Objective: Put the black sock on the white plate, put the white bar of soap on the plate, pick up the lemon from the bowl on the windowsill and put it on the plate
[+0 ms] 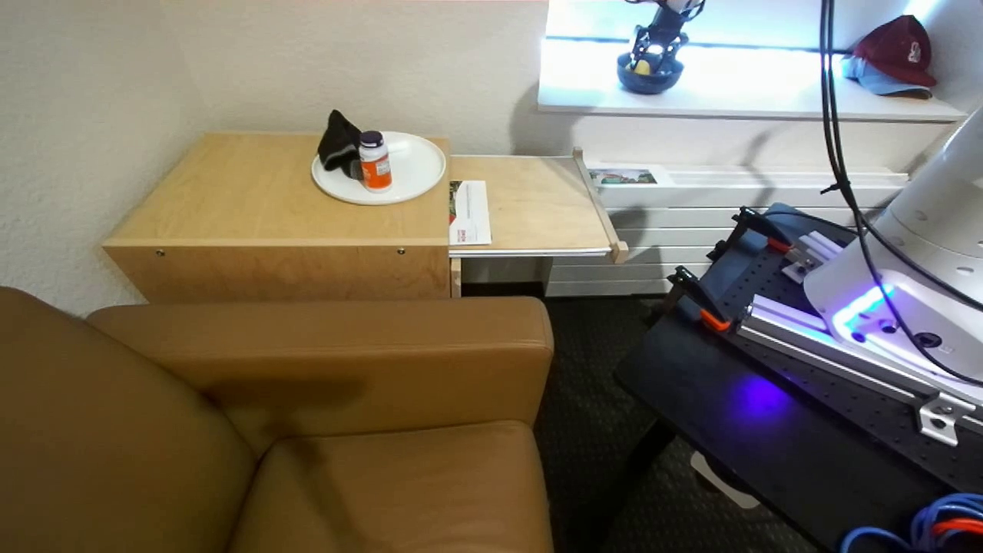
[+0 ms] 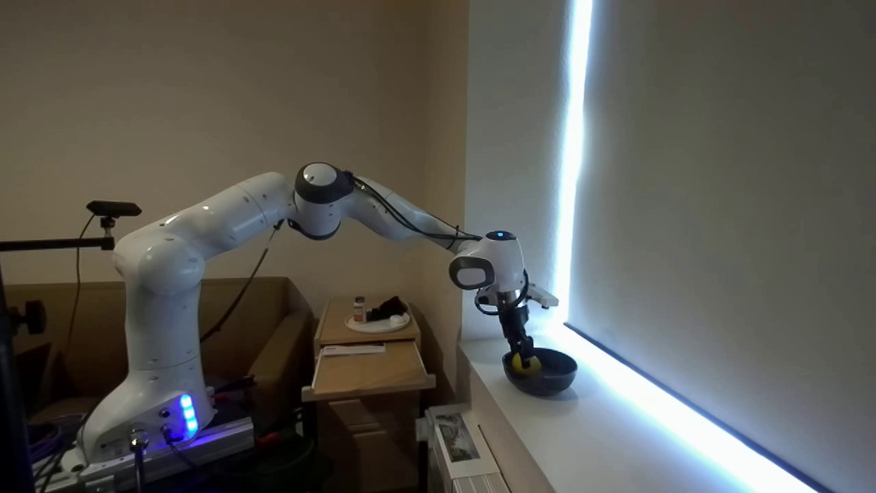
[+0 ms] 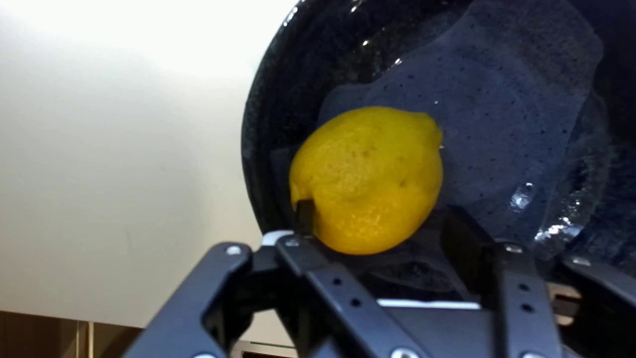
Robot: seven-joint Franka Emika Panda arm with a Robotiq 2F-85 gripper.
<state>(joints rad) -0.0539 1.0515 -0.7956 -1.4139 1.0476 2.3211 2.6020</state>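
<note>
The lemon (image 3: 367,174) lies in the dark blue bowl (image 3: 343,54) on the windowsill (image 3: 124,174). My gripper (image 3: 380,214) is open and reaches down into the bowl around the lemon. Its left finger is against the lemon's side; a gap shows to the right finger. The gripper (image 2: 525,357), lemon (image 2: 524,365) and bowl (image 2: 547,387) also show in an exterior view. The black sock (image 1: 338,142) lies on the left of the white plate (image 1: 421,173). A small white lump on the plate, seemingly the soap (image 2: 398,320), shows in an exterior view.
An orange and white bottle (image 1: 375,163) stands on the plate beside the sock. The plate is on a wooden cabinet (image 1: 253,200) with a pulled-out shelf (image 1: 537,200) bearing a leaflet (image 1: 470,213). Caps (image 1: 895,57) lie on the sill. A brown sofa (image 1: 345,369) stands in front.
</note>
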